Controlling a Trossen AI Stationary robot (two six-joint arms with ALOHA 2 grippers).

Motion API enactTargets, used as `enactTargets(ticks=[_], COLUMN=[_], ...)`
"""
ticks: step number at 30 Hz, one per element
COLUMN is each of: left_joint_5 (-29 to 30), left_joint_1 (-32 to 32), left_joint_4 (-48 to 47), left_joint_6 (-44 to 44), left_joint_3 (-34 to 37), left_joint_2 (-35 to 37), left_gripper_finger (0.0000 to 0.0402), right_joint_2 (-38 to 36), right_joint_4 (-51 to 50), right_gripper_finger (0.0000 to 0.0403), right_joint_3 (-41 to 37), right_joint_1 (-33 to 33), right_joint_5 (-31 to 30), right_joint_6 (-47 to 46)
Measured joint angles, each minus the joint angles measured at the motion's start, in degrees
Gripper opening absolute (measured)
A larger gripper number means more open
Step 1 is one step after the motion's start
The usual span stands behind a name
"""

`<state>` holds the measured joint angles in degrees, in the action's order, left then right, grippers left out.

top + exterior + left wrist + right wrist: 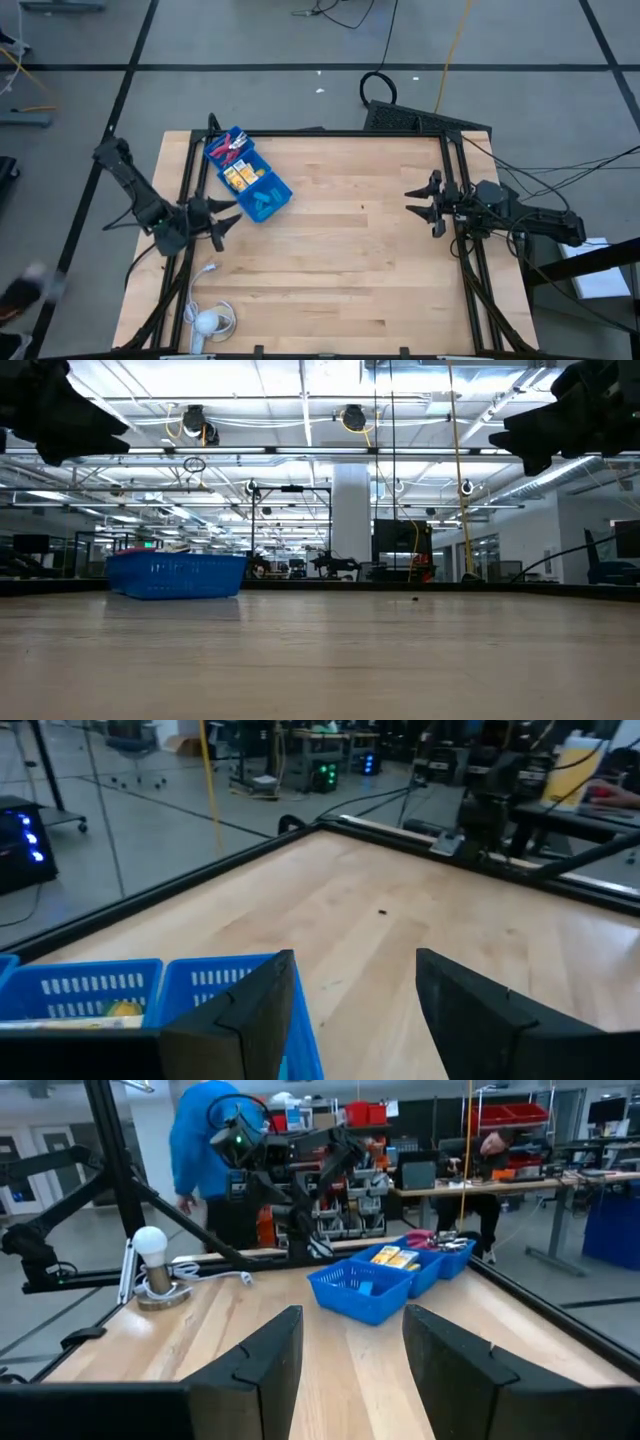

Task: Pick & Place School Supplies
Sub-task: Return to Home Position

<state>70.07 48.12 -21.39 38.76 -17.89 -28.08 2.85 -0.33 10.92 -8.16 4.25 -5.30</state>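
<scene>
**Two open grippers, one filled tray**

A pale wooden bench stands on a grey floor in a large workshop hall. Near its far left corner, a blue plastic compartment tray holds red-handled scissors, yellow-orange blocks and light-blue pieces in separate compartments. The left gripper and right gripper, at opposite edges, stand about half open, holding nothing.
</scene>
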Motion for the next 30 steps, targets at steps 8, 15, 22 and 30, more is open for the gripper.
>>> enactTargets(ticks=[8,15,22,30], left_joint_5=[9.4,8.4,2.5,-19.5], left_joint_1=[8.2,10.5,9.4,-2.4], left_joint_4=[-1.7,-16.9,3.6,33.1], left_joint_6=[4.9,17.4,-1.4,-28.0], left_joint_3=[4.8,5.5,8.5,15.7], left_joint_2=[1.9,10.7,13.1,13.2], left_gripper_finger=[0.0214,0.0214,0.0214,0.0214], right_joint_2=[-0.9,-2.5,-2.5,-2.5], right_joint_4=[0.2,0.1,0.1,0.1], right_gripper_finger=[0.0164,0.0164,0.0164,0.0164], right_joint_3=[-0.2,-0.2,-0.2,-0.2], right_joint_1=[0.0,0.0,0.0,0.0], right_joint_5=[3.2,4.8,4.0,3.2], right_joint_6=[0.1,0.9,1.5,1.9])
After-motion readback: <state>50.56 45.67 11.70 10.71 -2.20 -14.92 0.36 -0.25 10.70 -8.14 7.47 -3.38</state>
